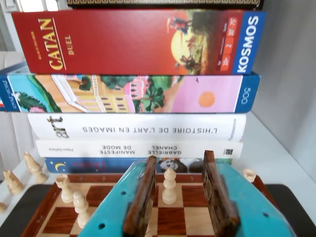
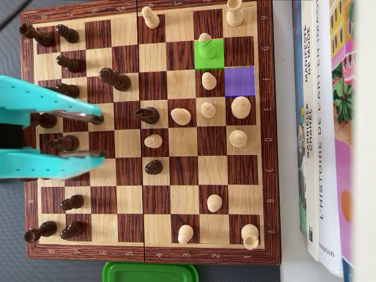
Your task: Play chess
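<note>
Two coloured squares mark the wooden chessboard (image 2: 150,132) in the overhead view: a green square (image 2: 208,54) and, one file over and one rank down toward the books, a purple square (image 2: 239,81). On the green square stands a pale wooden bishop (image 2: 205,42); the purple one is bare. My reading is that this bishop is the piece to move, with purple as its goal, though the task sentence does not say so.

The turquoise gripper (image 2: 98,136) enters from the left edge of the overhead view, over the dark pieces' side of the board. Its brown-padded fingers (image 2: 76,113) are spread apart and hold nothing; a dark pawn (image 2: 66,143) sits on the board below the gap. The pale bishop lies well apart from them, across the board toward the bench edge where the stack of books (image 2: 329,129) lies, and up toward the far top corner in that view. So the reach runs forward and sideways over several standing pieces.

The bishop is fairly tall and upright, round-headed on a narrow stem, its long axis vertical, so it looks light but easy to tip. The wrist view shows the open fingers (image 1: 145,197) framing the pale queen (image 1: 169,185), with the books behind.
</note>
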